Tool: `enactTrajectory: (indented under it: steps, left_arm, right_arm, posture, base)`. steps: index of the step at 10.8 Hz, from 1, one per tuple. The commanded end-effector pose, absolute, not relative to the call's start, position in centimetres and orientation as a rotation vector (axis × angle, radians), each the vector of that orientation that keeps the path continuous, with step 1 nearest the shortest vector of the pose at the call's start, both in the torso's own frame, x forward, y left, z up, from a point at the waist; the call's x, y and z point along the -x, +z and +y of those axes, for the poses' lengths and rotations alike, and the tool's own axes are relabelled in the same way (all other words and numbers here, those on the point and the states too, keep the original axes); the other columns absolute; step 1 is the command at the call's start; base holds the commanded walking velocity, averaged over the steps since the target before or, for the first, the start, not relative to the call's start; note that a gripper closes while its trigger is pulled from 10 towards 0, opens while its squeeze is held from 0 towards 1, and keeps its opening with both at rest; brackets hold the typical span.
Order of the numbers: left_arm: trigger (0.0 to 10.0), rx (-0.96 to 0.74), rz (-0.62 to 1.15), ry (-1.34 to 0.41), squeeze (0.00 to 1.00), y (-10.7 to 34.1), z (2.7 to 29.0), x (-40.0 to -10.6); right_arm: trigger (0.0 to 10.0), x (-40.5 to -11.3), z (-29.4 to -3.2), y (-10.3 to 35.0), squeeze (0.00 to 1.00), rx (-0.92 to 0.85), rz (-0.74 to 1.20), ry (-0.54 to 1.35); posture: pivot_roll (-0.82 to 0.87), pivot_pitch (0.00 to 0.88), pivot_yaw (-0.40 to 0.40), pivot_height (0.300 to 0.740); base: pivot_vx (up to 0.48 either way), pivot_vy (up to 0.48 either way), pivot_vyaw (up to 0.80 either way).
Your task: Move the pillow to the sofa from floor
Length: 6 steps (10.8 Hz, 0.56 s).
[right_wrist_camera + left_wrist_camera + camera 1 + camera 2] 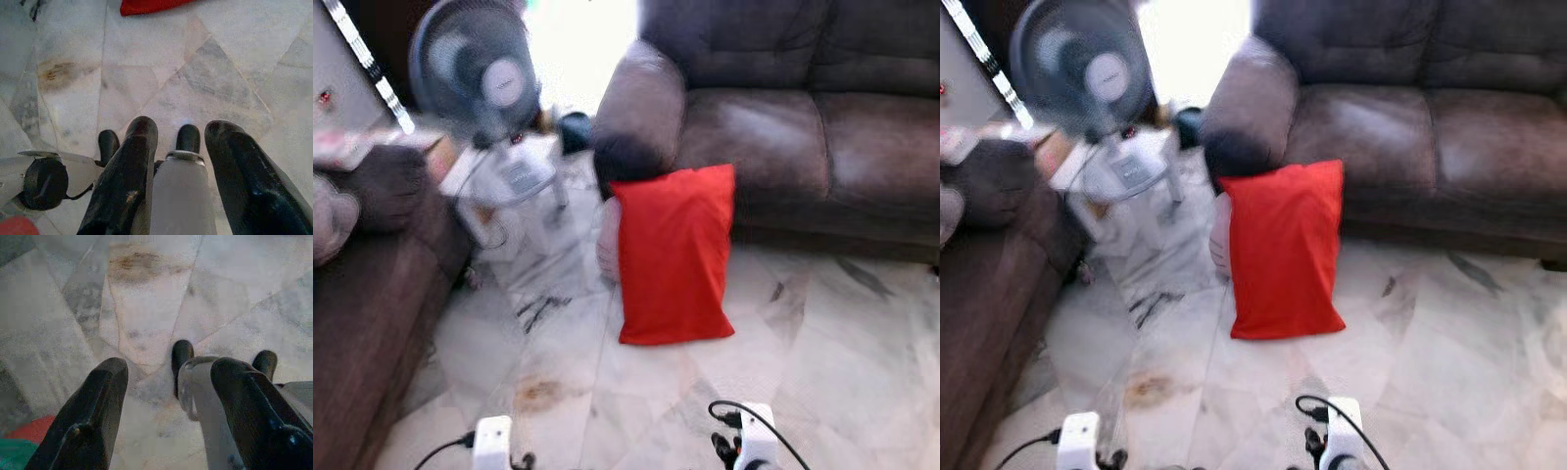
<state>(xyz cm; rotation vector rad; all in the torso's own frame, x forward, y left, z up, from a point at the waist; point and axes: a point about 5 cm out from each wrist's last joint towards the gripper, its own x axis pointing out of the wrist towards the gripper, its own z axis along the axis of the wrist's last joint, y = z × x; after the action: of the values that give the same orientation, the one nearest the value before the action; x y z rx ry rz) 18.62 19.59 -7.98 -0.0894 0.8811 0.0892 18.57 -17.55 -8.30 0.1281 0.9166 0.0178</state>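
While I stand on the marble floor, I count one red pillow, two brown sofas, one fan and my own two pincers.

The floor is pale veined marble laid in angled slabs, with a rusty brown stain on the near side of the pillow, toward me. The room is bright behind the fan, where light pours in from beyond the sofa's arm.

The pillow is my landmark. It stands on the floor on its short lower edge, long axis running up and down, tilted back so that its top leans against the rounded arm of the big sofa. Its broad red face looks toward me. The sofa's seat cushions stretch away from the pillow on my right side, behind it. The fan stands on a pale stand beyond the pillow on my left. The second sofa runs along my left, well apart from the pillow, with a dark bundle lying on its far end.

My left pincer hangs low over bare marble, near me and well short of the pillow, its two black fingers spread apart with nothing between them. My right pincer hangs likewise over the slabs, fingers apart and empty, the pillow's red edge just ahead of it.
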Motion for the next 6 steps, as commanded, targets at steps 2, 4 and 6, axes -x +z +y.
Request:
enactTrajectory:
  steps: [2, 4, 6]
  left_arm:
    - [10.0, 0.081, 0.909, 0.104, 0.00, -8.2, 19.9, -18.3]
    - [10.0, 0.081, 0.902, 0.107, 0.00, -7.9, 20.2, -18.7]
    - [10.0, 0.080, 0.894, 0.108, 0.00, -7.9, 20.9, -18.4]
  right_arm:
    - [10.0, -18.1, -17.5, -8.5, 0.00, -0.133, 0.929, 0.013]
    - [10.0, -18.1, -17.5, -8.5, 0.00, -0.129, 0.930, 0.017]
    - [10.0, -18.2, -17.6, -8.5, 0.00, -0.125, 0.931, 0.018]
  posture:
    - [0.15, 0.171, 0.050, 0.740]
    - [0.15, 0.171, 0.049, 0.740]
    - [0.14, 0.168, 0.043, 0.740]
  base:
    - [0.253, 0.000, 0.00]
    - [0.255, 0.000, 0.00]
    - [0.253, 0.000, 0.00]
